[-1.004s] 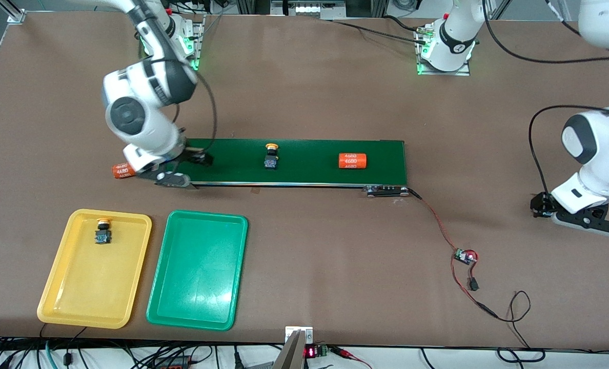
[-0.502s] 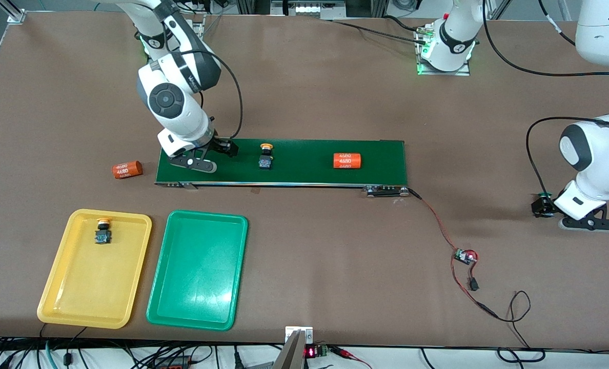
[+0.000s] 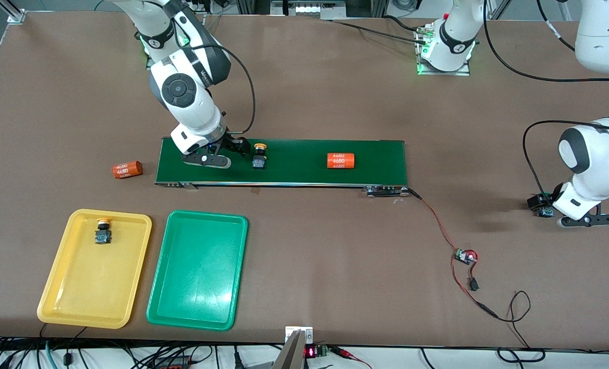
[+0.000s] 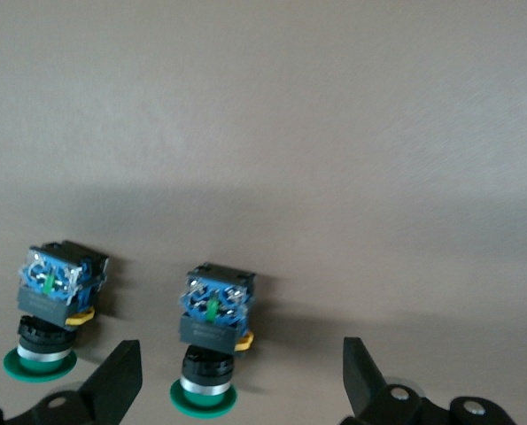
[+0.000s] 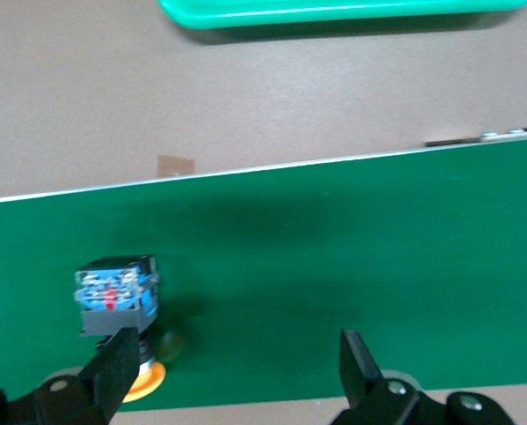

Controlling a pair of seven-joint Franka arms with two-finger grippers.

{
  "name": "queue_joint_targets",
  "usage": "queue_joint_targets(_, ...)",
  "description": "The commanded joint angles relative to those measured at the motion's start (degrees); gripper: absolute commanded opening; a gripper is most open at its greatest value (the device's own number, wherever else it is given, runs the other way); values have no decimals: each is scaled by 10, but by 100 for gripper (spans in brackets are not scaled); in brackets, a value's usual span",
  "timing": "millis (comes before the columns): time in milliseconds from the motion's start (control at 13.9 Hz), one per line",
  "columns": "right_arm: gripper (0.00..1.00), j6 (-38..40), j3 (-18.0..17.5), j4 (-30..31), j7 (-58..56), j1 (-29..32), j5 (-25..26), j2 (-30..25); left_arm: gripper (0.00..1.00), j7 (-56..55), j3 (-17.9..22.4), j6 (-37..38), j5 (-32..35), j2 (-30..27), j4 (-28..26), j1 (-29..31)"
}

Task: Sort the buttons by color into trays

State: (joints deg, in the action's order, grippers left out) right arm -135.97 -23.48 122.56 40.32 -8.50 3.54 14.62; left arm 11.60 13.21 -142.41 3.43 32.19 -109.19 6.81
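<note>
The yellow tray [image 3: 58,287] and green tray [image 3: 197,302] look like smooth glossy plastic, catching pale reflections. The table [image 3: 335,256] is matt brown, faintly grained. The belt [image 3: 294,169] is matt dark green with a bright metal edge. Green buttons [image 4: 205,341] have shiny plastic caps and silvery collars. The arms' shells [image 3: 191,102] are glossy white.

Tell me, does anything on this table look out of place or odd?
One thing: an orange cylinder lies on the bare table just off the conveyor belt's end toward the right arm, while its twin sits on the belt. It looks as if it rolled off. The yellow-capped button sits properly in the yellow tray.
</note>
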Motion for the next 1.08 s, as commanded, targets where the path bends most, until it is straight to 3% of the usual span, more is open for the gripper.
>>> queue_joint_targets(0, 100, -13, -4, 1, -13, -1, 8, 7, 100, 39, 1, 6, -32, 32, 16, 9)
queue_joint_targets(646, 100, -39, -4, 1, -11, -10, 9, 24, 97, 104, 1, 3, -61, 63, 50, 12)
queue_joint_targets(789, 100, -68, -2, 0, -11, -8, 9, 42, 84, 105, 2, 3, -59, 63, 50, 12)
queue_joint_targets(932, 100, -87, 0, 0, -12, -9, 9, 53, 79, 105, 2, 3, -56, 63, 50, 12)
queue_joint_targets(1004, 100, -87, 1, 0, -12, -9, 9, 57, 68, 106, 2, 3, -51, 63, 50, 12)
